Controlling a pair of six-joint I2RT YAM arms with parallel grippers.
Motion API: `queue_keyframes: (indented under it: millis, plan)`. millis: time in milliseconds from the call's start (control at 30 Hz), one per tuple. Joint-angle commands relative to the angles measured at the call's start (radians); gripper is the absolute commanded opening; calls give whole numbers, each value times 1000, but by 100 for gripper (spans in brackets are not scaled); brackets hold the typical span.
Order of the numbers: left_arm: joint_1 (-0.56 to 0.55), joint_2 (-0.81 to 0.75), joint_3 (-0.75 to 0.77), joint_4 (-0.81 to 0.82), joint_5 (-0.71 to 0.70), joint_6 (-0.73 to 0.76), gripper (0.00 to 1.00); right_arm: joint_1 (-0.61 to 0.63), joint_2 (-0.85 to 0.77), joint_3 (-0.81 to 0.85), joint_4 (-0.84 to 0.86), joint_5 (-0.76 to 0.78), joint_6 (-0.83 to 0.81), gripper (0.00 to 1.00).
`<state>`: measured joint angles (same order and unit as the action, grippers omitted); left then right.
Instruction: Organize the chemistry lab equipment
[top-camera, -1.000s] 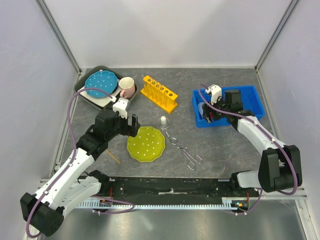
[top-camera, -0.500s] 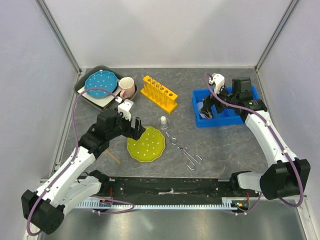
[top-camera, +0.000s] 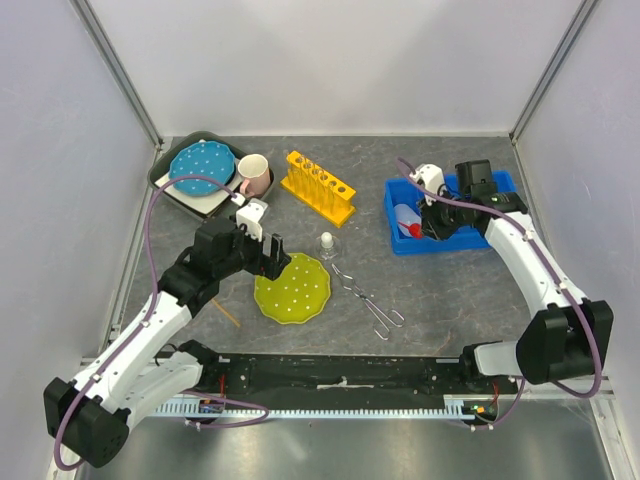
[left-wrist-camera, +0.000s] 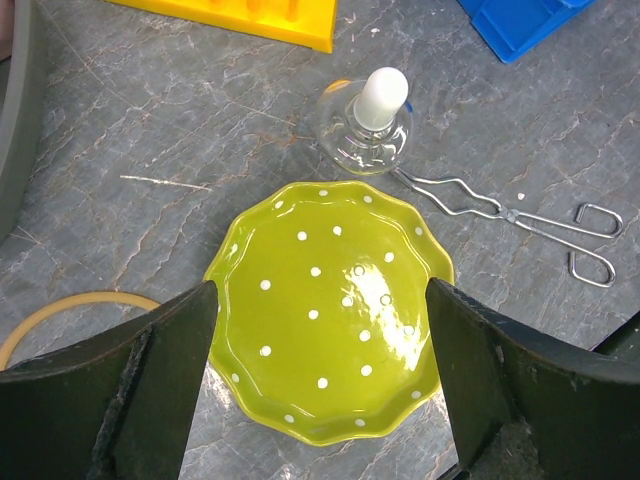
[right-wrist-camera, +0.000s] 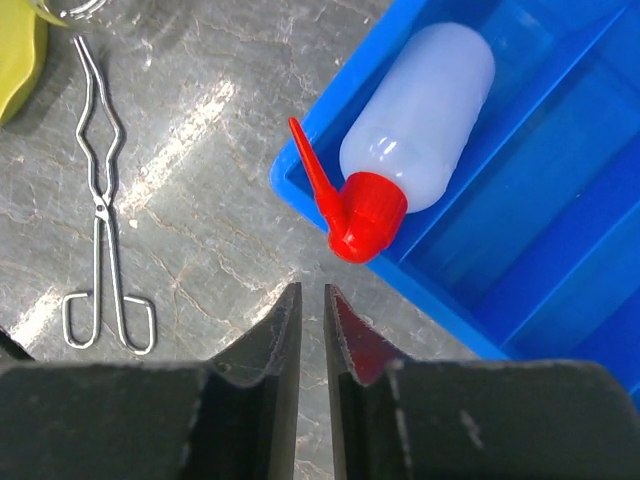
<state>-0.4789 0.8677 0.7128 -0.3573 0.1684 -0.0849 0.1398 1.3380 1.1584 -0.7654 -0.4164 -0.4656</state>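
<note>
Hovering over the dotted yellow-green plate (left-wrist-camera: 300, 385), the left gripper (left-wrist-camera: 322, 300) is spread wide and empty. Metal tongs (left-wrist-camera: 500, 212) lie beside the plate, with the white-capped flask (left-wrist-camera: 368, 125) at its far rim. Farther off, the right gripper (right-wrist-camera: 312, 290) (fingers nearly pinched together, holding nothing) hangs by the red-capped squeeze bottle (right-wrist-camera: 420, 100), which lies in the blue bin (right-wrist-camera: 560, 250). The yellow test-tube rack (top-camera: 318, 187) stands beyond.

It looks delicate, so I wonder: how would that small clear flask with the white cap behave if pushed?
The small clear white-capped flask looks like glass, so probably fragile and slippery. Its squat, wide body suggests it would slide rather than tip.
</note>
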Motion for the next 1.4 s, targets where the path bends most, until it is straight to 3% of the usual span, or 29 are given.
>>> queue_keyframes:
  millis: [0,633,833,1133,1267,1367]
  plan:
    - [0,1,1,34,16,36,91,0,52,11,-35,22,-31,19]
    - [0,-9,0,31,0,37,91,9,322,184,-8,-4,-10,15]
    - [0,-10,0,29,-1,37,91,23,279,207,-38,-73,-34,19]
    - [0,-13,2,27,-18,37,91,164,164,199,-17,-241,-47,48]
    - [0,-24,1,27,-38,37,91,244,173,169,41,-266,-45,77]
    - [0,-32,-1,24,-61,37,91,300,182,156,89,-233,-57,93]
